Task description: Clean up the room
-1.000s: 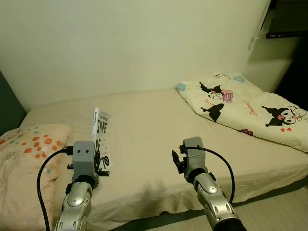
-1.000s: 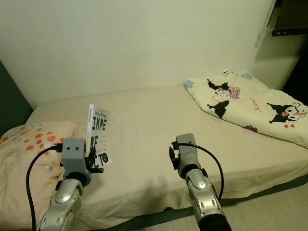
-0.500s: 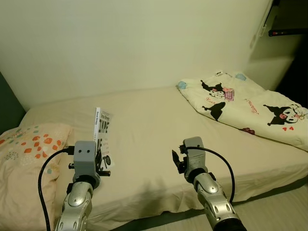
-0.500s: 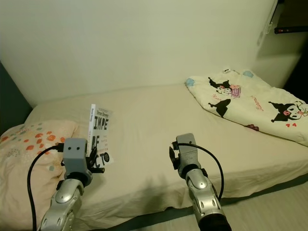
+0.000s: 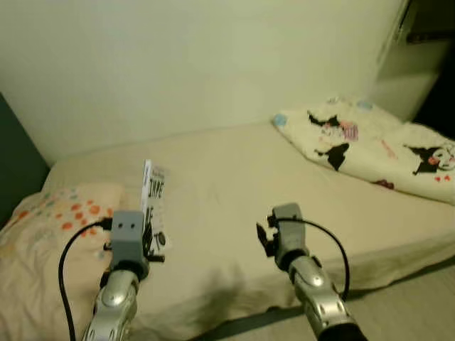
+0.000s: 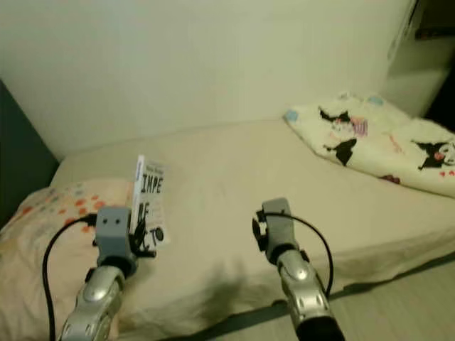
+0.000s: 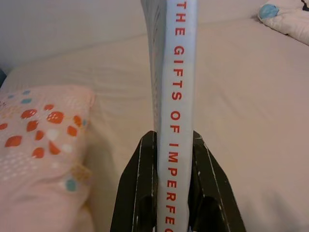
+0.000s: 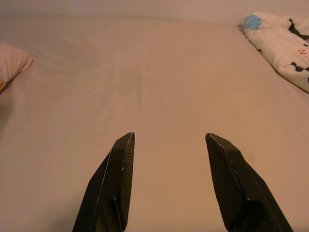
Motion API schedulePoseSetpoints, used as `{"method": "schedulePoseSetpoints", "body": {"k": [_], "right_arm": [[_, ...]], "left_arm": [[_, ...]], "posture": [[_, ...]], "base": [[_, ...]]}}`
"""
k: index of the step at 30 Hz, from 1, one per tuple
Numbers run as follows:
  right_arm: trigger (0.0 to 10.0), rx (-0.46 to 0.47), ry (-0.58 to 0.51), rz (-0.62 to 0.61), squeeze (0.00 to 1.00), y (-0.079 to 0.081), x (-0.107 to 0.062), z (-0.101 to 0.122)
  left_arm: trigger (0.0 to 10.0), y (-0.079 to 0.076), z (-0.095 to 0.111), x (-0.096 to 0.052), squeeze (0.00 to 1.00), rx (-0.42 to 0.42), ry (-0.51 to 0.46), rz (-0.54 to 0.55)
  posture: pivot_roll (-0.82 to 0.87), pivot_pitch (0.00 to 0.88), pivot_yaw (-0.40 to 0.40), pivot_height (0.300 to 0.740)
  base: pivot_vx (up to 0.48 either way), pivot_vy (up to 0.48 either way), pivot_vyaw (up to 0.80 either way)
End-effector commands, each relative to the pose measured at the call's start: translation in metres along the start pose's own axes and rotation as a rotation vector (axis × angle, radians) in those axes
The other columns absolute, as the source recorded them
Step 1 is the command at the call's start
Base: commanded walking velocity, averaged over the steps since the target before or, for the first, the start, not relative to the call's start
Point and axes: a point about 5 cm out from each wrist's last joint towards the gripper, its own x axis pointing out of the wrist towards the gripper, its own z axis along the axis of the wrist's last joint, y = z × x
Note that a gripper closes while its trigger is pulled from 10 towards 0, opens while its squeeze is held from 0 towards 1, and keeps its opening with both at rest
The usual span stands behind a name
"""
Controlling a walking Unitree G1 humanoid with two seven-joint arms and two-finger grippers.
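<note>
My left gripper (image 7: pixel 175 145) is clamped on the book (image 7: pixel 176 87), held upright at lower left of the head view over the bed (image 5: pixel 227 177) (spine reads "THE GIFTS OF IMPERFEC…"), beside the pillow (image 5: pixel 50 220). My right gripper (image 8: pixel 169 145) is spread wide, unloaded, at lower centre. A blanket (image 5: pixel 370 142) lies upper right.

Matt cloth bed sheet (image 5: pixel 234 177), smooth paper book (image 7: pixel 177 96), matt black plastic left claw (image 7: pixel 175 145) fingers (image 7: pixel 142 193).

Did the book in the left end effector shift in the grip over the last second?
No. The book stays upright, clamped in the left end effector. The whole scene shifted against the bed and pillow, so the camera moved.
</note>
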Motion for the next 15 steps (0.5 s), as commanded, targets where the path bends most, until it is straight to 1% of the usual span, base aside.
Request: {"method": "schedulePoseSetpoints", "body": {"k": [1,4,15], "right_arm": [[10.0,0.019,0.009,0.012,0.00,0.0059,-0.0006,-0.0037],[10.0,0.020,0.010,0.012,0.00,0.0058,-0.0004,-0.0039],[10.0,0.021,0.006,0.012,0.00,0.0066,0.0002,-0.0032]], "left_arm": [[10.0,0.0073,0.0046,0.0001,0.00,0.016,-0.026,0.024],[10.0,0.0072,0.0074,-0.0002,0.00,0.031,-0.040,0.023],[10.0,0.0070,0.0086,-0.0011,0.00,0.027,-0.051,0.030]], "posture": [[-0.05,0.051,-0.007,0.740],[-0.05,0.051,-0.008,0.740],[-0.05,0.046,-0.006,0.740]], "base": [[0.000,-0.368,0.00],[0.000,-0.480,0.00],[0.000,-0.480,0.00]]}}
